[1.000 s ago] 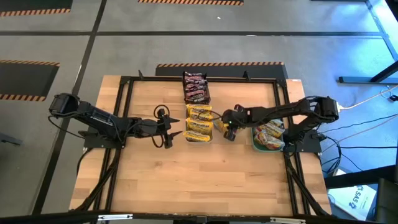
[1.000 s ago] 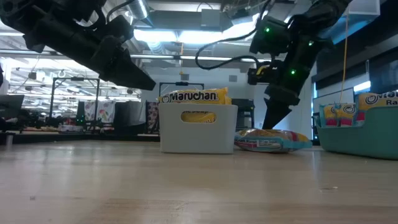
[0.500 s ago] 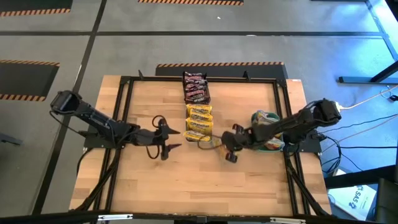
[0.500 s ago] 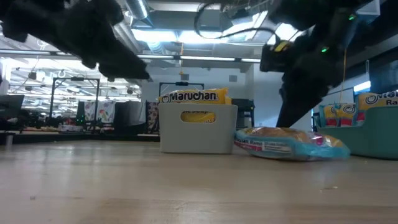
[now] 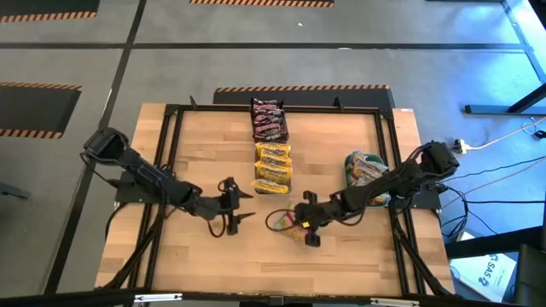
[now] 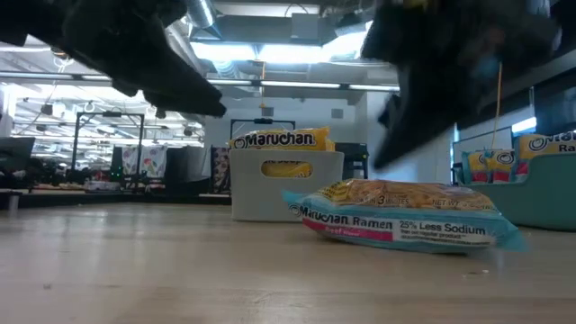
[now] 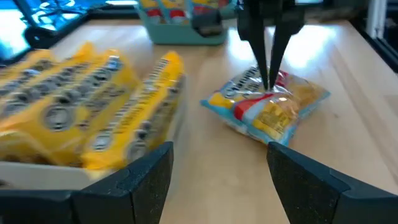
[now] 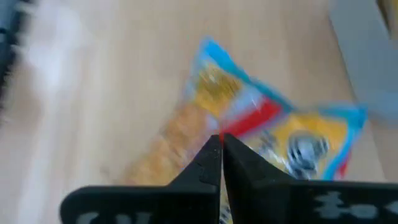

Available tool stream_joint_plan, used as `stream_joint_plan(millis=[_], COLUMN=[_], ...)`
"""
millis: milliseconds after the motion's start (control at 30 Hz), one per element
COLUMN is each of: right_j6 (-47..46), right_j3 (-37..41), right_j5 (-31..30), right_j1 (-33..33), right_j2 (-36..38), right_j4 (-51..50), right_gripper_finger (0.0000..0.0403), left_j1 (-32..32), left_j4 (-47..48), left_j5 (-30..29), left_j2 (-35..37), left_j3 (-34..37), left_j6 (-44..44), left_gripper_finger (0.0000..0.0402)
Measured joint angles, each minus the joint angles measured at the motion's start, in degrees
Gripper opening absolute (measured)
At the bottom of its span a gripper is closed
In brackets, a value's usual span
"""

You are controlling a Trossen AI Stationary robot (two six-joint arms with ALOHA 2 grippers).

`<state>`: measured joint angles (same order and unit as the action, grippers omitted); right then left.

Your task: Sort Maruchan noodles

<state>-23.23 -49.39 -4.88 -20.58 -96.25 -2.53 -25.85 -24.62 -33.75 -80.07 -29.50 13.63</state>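
Observation:
One orange-yellow Maruchan noodle packet [image 5: 279,220] with blue ends and a red band lies on the table near the middle, nearer than the bins. My right gripper [image 5: 293,221] is shut on it; the left wrist view shows its fingers [image 7: 271,68] coming down onto the packet [image 7: 267,111]. My left gripper [image 5: 245,205] hovers open just left of the packet, and nothing sits between its fingers [image 7: 217,180]. Yellow packets fill a clear bin [image 5: 273,169]. Dark packets [image 5: 268,119] lie behind it. My right gripper has its shut fingertips on the middle of the packet's top face [image 7: 274,94], at the red band [image 8: 249,124]. The fingers slant down from the table's right side. The packet lies flat with its underside on the table [image 6: 405,241]. How much wrapper is pinched I cannot tell.
A teal bin [image 5: 365,170] with more packets stands at the right, beside the right arm. The clear bin [image 6: 286,187] sits behind the packet in the low view. Bare wood [image 5: 256,264] stretches toward the near edge. A black frame [image 5: 171,170] borders the table.
My right gripper has moved toward the near edge and the left, staying shut. The packet has slid with it along the table from beside the clear bin and turned. My left gripper, still open, has swung toward the near edge.

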Motion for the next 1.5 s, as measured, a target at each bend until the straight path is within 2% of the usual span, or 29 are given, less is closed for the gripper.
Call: stream_joint_plan(millis=[133, 267, 367, 500, 667, 833, 1000, 1233, 1333, 1500], right_j6=[2.3, 0.36, -2.14, -6.53, -8.37, -9.99, -10.69, -15.16, -18.12, -20.27], right_j3=[-3.89, -6.37, -6.71, -6.66, -2.87, 1.43, 6.32, 12.76, 13.9, 14.23], right_j5=[-2.61, -2.93, -3.02, -3.66, -4.66, -5.83, -2.48, 0.66, 3.53, 5.83], right_j1=[-1.05, -0.76, -0.8, -0.85, -0.78, -0.78, 1.3, 4.11, 3.96, 1.53], right_j2=[1.04, 2.53, 4.98, 6.76, 6.95, 7.49, 8.74, 9.05, 8.83, 7.08], right_j4=[-0.88, -7.46, -12.32, -18.77, -17.49, -15.34, -7.04, -3.05, 0.2, 9.65], right_gripper_finger=[0.0003, 0.0022, 0.0067, 0.0153, 0.0257, 0.0317, 0.033, 0.0318, 0.0313, 0.0308], left_j1=[-1.33, -2.65, -3.22, -3.49, -3.32, -2.37, -0.83, 1.43, 1.74, 0.83], left_j4=[0.21, 0.95, 1.26, 1.5, 2.38, 7.5, 9.0, 9.89, 13.18, 26.14], left_j5=[0.54, 0.64, 0.58, 0.82, 1.67, 1.72, 1.73, 4.68, 4.9, 3.4], left_j2=[-4.15, -7.86, -11.52, -17.92, -26.53, -30.81, -33.42, -35.91, -36.02, -34.16], left_j3=[-4.4, -9.86, -14.25, -19.53, -26.69, -33.66, -37.4, -38.02, -37.87, -37.85], left_j6=[-1.07, -3.19, -3.54, -3.56, -3.37, -3.29, -1.53, 2.31, 2.52, 6.73], left_gripper_finger=[0.0255, 0.0255, 0.0255, 0.0255, 0.0255, 0.0255, 0.0255, 0.0255, 0.0255, 0.0255])
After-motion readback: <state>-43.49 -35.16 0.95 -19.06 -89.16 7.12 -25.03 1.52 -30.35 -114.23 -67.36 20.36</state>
